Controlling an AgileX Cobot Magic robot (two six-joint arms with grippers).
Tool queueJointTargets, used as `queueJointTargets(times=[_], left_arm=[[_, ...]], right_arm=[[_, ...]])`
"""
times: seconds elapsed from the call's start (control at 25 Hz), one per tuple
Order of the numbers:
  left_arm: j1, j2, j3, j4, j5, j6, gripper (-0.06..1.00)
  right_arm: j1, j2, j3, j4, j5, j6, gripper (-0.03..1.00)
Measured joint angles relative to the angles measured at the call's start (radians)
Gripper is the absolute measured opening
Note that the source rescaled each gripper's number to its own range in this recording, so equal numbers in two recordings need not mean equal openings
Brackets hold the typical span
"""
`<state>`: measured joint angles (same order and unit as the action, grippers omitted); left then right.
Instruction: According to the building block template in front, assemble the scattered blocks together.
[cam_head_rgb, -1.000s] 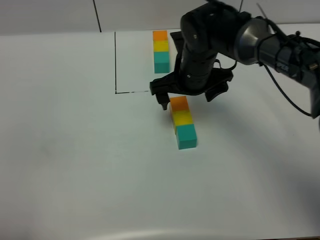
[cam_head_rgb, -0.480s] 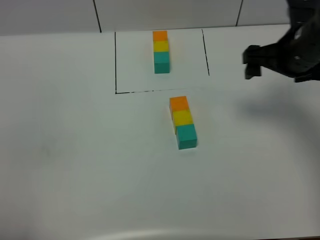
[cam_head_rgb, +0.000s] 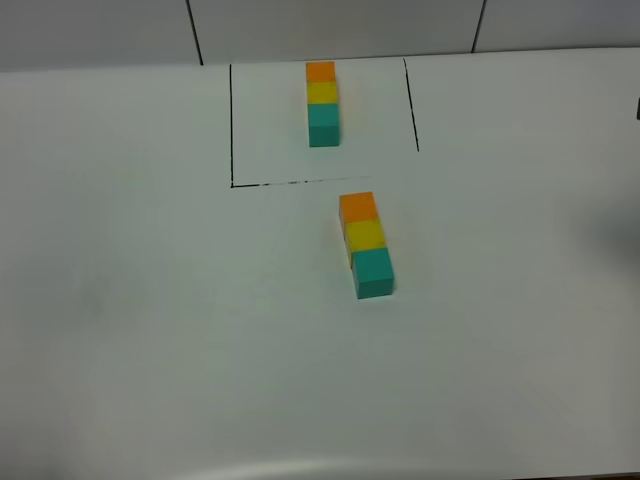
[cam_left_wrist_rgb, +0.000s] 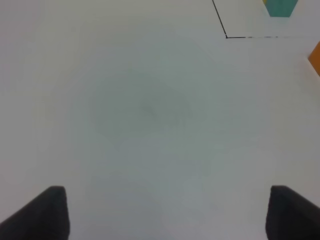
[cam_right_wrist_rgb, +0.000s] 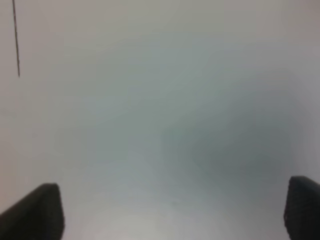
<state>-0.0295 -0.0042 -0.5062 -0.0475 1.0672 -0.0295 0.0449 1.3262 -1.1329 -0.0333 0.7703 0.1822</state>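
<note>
Three loose cubes sit joined in a row mid-tabletop (cam_head_rgb: 150, 300): orange cube (cam_head_rgb: 357, 207) far, yellow cube (cam_head_rgb: 364, 235) middle, teal cube (cam_head_rgb: 373, 272) near, all touching, row skewed slightly right toward the near end. Template row (cam_head_rgb: 322, 103) stands beyond it inside the black outline (cam_head_rgb: 231, 125), same colour order. Left gripper (cam_left_wrist_rgb: 165, 212): fingers (cam_left_wrist_rgb: 42, 212) spread wide over bare tabletop, holding nothing. Right gripper (cam_right_wrist_rgb: 170, 212): fingers (cam_right_wrist_rgb: 35, 212) also wide, holding nothing. No readable writing or labels anywhere.
</note>
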Motion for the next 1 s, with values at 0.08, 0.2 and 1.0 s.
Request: queueJointTargets(times=[0.08, 0.2, 1.0], left_arm=[[0.0, 0.0, 0.0, 0.0, 0.0, 0.0, 0.67], [0.0, 0.0, 0.0, 0.0, 0.0, 0.0, 0.67], [0.0, 0.0, 0.0, 0.0, 0.0, 0.0, 0.67]], right_arm=[[0.0, -0.011, 0.001, 0.006, 0.009, 0.0, 0.76], [0.0, -0.06, 0.027, 0.018, 0.003, 0.0, 0.75], [-0.008, -1.066, 0.522, -0.081, 0.072, -0.01, 1.0]])
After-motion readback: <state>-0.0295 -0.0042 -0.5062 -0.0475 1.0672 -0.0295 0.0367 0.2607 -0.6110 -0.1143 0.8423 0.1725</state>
